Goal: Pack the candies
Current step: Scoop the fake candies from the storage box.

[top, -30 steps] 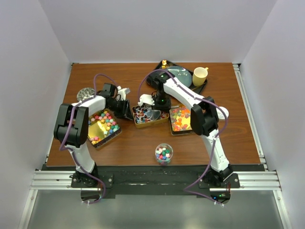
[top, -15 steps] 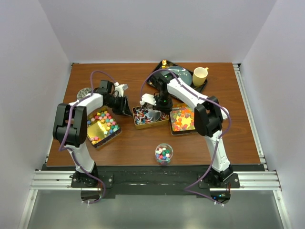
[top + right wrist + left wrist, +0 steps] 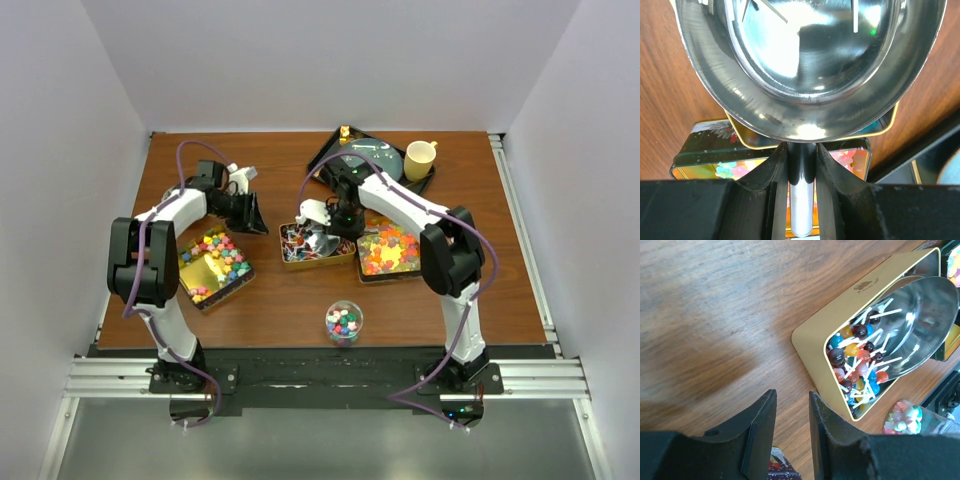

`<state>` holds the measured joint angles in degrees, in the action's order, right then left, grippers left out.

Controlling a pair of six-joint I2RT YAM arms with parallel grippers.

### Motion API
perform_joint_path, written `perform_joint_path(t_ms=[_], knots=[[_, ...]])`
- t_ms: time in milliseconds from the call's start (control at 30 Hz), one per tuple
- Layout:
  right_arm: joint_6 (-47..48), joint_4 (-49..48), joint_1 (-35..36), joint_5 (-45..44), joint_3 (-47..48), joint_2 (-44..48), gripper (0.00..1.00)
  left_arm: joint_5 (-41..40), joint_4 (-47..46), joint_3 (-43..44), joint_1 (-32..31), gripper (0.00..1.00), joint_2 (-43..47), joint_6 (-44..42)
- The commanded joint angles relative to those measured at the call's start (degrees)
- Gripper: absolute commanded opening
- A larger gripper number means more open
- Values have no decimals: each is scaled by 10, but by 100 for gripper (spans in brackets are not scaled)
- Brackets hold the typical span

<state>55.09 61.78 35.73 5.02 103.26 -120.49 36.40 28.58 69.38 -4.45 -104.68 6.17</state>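
Observation:
The candies lie in three gold tins. Multicoloured pieces [image 3: 228,256] fill the left tin, stick candies [image 3: 858,354] the middle tin [image 3: 316,262], and orange-yellow gummies [image 3: 386,250] the right one. My right gripper [image 3: 801,150] is shut on the handle of a steel scoop [image 3: 805,60]. The scoop's bowl [image 3: 920,315] hangs over the right part of the middle tin, and I see no candy in it. My left gripper [image 3: 791,397] hovers over bare wood left of that tin. Its fingers stand a little apart with nothing between them.
A small glass jar [image 3: 343,321] with coloured sweets stands near the front edge. At the back sits a dark tray [image 3: 330,155] with a teal plate [image 3: 378,160] and a yellow mug [image 3: 419,158]. A corner of the left tin shows just under my left fingers.
My left gripper has drawn back up and to the left, away from the middle tin. The right arm's elbow has swung right while the scoop stays over the middle tin.

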Motion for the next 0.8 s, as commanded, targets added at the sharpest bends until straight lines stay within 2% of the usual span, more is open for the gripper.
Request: perform_joint_path(t_ms=[0,167,300,400,567,767], knots=[[-11,-64,2,-9,-36,64,0,10,19,25,8,37,1,-23],[-5,-125,4,-40,-101,104,0,11,23,22,8,37,7,-19],[-23,-84,-7,-5,-87,93,0,11,23,19,8,37,7,-19],[-45,-94,-23,32,-104,97,0,8,22,19,8,37,10,-21],[-69,-89,-66,156,-108,89,0,2,28,18,8,37,14,-36],[-52,-124,-77,208,-155,108,0,12,59,13,10,38,19,-77]])
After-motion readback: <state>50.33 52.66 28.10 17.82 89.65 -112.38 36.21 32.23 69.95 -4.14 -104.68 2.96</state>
